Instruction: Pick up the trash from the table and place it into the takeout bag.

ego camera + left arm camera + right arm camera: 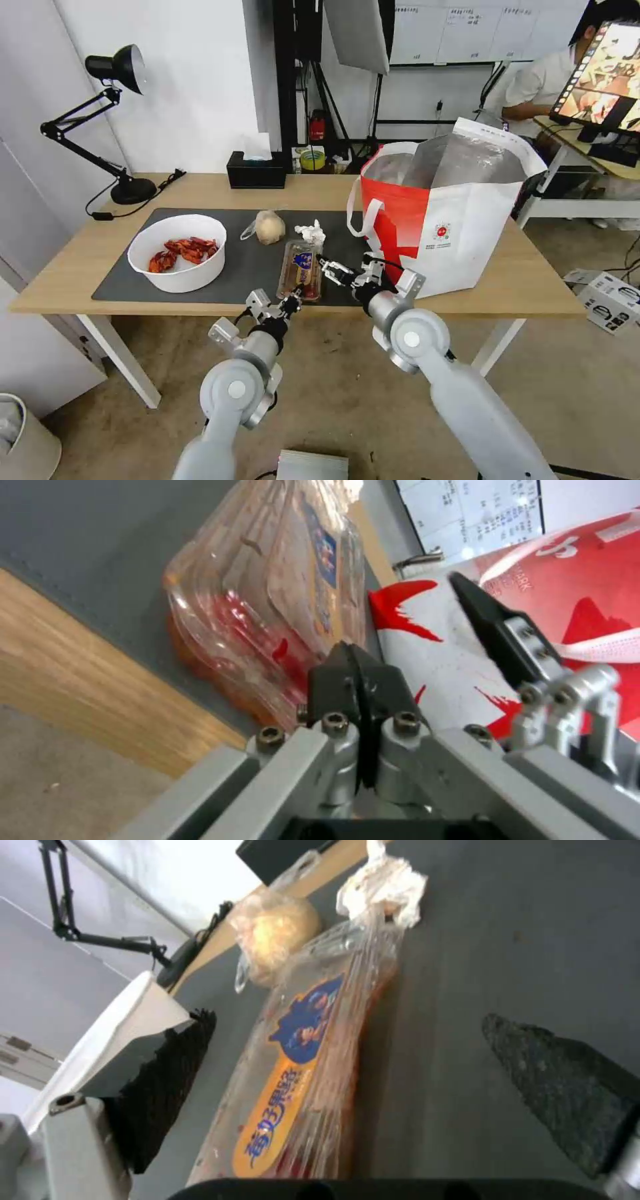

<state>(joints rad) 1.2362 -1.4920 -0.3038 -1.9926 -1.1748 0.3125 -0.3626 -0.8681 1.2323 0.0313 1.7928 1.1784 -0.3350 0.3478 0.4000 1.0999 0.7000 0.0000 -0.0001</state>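
Light-wood table [100,267]: all trash outside takeout bag [460,227], nothing bagged. Your right gripper [331,265] gapes beside clear tray [301,267]; left gripper [293,301], fingers shut, at its near end.

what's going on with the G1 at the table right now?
Trash cleanup, early stage. Both grippers are at the clear plastic tray on the grey mat: the left gripper shut at its near end, the right gripper open at its bag-side edge. Neither has closed on it. The bowl of crayfish shells, knotted bag and crumpled tissue sit untouched on the mat. The takeout bag stands open on the table.
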